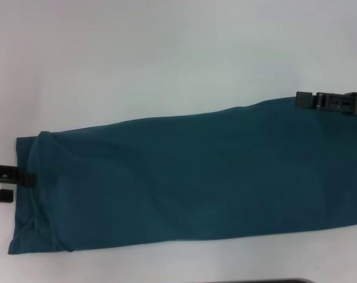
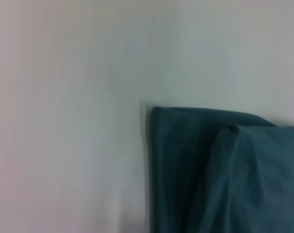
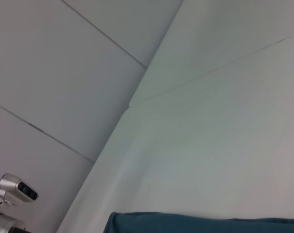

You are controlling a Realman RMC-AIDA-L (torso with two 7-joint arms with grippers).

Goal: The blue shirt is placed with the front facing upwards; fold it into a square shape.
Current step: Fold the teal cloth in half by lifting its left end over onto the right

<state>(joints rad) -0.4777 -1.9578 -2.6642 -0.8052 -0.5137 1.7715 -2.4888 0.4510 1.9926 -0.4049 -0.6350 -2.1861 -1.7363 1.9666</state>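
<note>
Head view: blue shirt lay as a long folded band, soft and limp. Left gripper sat at its end, right gripper at the opposite corner; left one open, right finger state unreadable. Best hold judged at end corners.

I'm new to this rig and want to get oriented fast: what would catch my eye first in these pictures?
The blue shirt, already folded into a long band, stretches across the white table from the robot's left to its right. The left gripper sits at the band's left end, and the right gripper at the far right corner.
</note>
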